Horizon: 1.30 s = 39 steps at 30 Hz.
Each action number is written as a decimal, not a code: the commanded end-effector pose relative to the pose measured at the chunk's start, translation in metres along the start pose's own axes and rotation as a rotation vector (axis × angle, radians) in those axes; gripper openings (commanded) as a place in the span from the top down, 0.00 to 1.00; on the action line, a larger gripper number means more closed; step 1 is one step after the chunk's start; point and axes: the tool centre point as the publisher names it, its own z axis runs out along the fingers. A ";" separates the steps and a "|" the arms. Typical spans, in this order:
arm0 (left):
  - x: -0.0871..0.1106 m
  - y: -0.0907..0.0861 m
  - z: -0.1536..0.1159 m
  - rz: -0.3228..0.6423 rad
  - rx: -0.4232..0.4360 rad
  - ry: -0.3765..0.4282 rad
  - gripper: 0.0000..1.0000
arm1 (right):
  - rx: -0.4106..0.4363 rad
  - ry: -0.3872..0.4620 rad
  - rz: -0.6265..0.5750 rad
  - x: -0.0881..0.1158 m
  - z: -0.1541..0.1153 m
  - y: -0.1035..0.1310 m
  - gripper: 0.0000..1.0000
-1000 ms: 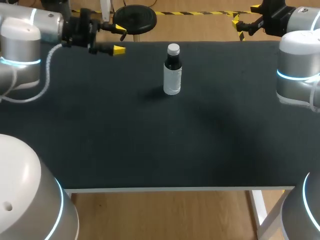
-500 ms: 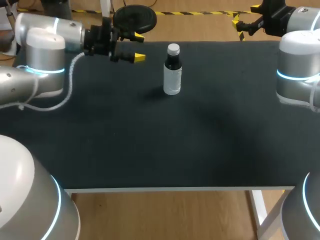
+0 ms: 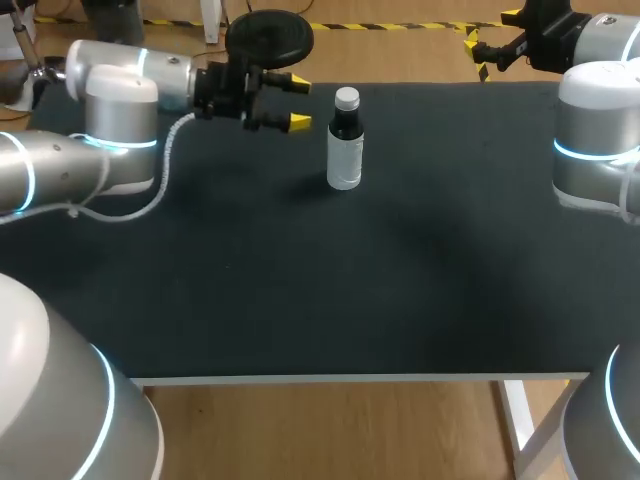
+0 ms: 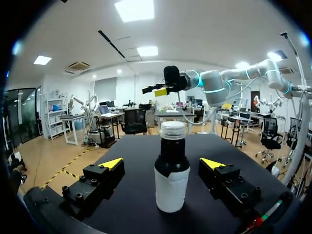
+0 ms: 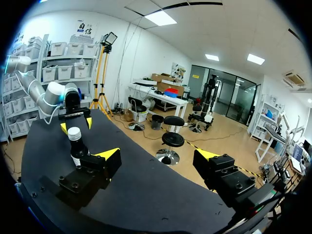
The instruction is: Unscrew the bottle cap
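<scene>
Just left of the upright bottle (image 3: 345, 150), the left gripper (image 3: 300, 103) faces it with fingers apart; the right gripper (image 5: 157, 156), also spread, sits well away from it.

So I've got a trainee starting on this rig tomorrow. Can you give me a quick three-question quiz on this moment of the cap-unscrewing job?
1. Which is nearer the bottle: the left gripper or the right gripper?
2. True or false: the left gripper is shut on the bottle.
3. The cap is: A) on top of the upright bottle; B) lying beside the bottle; C) held in the right gripper.

Key: 1. The left gripper. 2. False: its fingers are open and stop short of the bottle. 3. A.
</scene>
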 end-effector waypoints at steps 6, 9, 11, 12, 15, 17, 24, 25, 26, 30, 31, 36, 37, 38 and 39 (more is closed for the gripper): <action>-0.015 0.007 0.025 0.021 0.052 0.084 0.00 | 0.000 0.000 0.000 0.000 0.000 0.000 0.00; -0.014 0.005 0.032 0.027 0.063 0.099 0.00 | 0.000 0.000 0.000 0.000 0.000 0.000 0.00; -0.013 0.003 0.036 0.027 0.058 0.106 0.00 | 0.000 0.000 0.000 0.000 0.000 0.000 0.00; -0.012 0.002 0.039 0.027 0.056 0.106 0.00 | 0.000 0.000 0.000 0.000 0.000 0.000 0.00; -0.009 -0.001 0.045 0.031 0.070 0.120 0.00 | 0.000 0.000 0.000 0.000 0.000 0.000 0.00; -0.006 -0.002 0.048 0.037 0.088 0.127 0.00 | 0.000 0.000 0.000 0.000 0.000 0.000 0.00; -0.002 -0.007 0.058 0.041 0.085 0.131 0.00 | 0.000 0.000 0.000 0.000 0.000 0.000 0.00; -0.002 -0.007 0.059 0.040 0.086 0.131 0.00 | 0.000 0.000 0.000 0.000 0.000 0.000 0.00; -0.001 -0.007 0.060 0.039 0.087 0.133 0.00 | 0.000 0.000 0.000 0.000 0.000 0.000 0.00; 0.000 -0.009 0.066 0.039 0.092 0.140 0.00 | 0.000 0.000 0.000 0.000 0.000 0.000 0.00; 0.001 -0.009 0.068 0.040 0.092 0.143 0.00 | 0.000 0.000 0.000 0.000 0.000 0.000 0.00; 0.003 -0.009 0.072 0.043 0.097 0.153 0.00 | 0.000 0.000 0.000 0.000 0.000 0.000 0.00; 0.003 -0.009 0.072 0.042 0.097 0.154 0.00 | 0.000 0.000 0.000 0.000 0.000 0.000 0.00; 0.004 -0.008 0.073 0.039 0.101 0.156 0.00 | 0.000 0.000 0.000 0.000 0.000 0.000 0.00; 0.004 -0.008 0.073 0.038 0.103 0.158 0.00 | 0.000 0.000 0.000 0.000 0.000 0.000 0.00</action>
